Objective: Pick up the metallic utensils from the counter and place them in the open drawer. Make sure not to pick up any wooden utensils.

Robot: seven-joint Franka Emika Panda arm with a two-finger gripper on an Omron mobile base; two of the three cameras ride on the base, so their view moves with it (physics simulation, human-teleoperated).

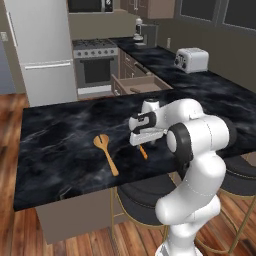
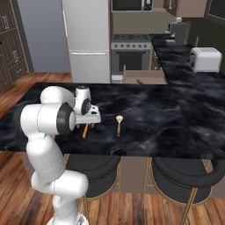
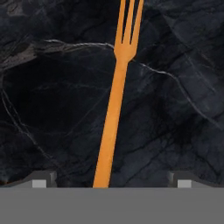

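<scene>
**Hand spread above one orange fork on the black worktop**

Nearest the robot, the two-finger hand [image 3: 112, 181] hangs low over the glossy black marble-look worktop [image 1: 60, 135], its two dark tips wide apart and closed on nothing. One slim orange fork [image 3: 114, 100] lies flat on the slab directly beneath, its handle running between the tips without touching either; the tines run off the top edge of the hand view, but all three can be counted. In the base views only a short orange length of it [image 1: 143, 152] shows under the white wrist.

Just beside it, toward the robot's left, lies one long light-wood spoon with a broad notched head [image 1: 106, 152], flat on the slab and apart from the fork.

Beyond the island, one wide taupe-brown drawer [image 1: 141, 84] stands pulled open in the far cabinet run. One small dark elongated item [image 1: 135, 90] lies inside it; its kind cannot be told. One white toaster [image 1: 192, 59] sits on the far worktop.
</scene>
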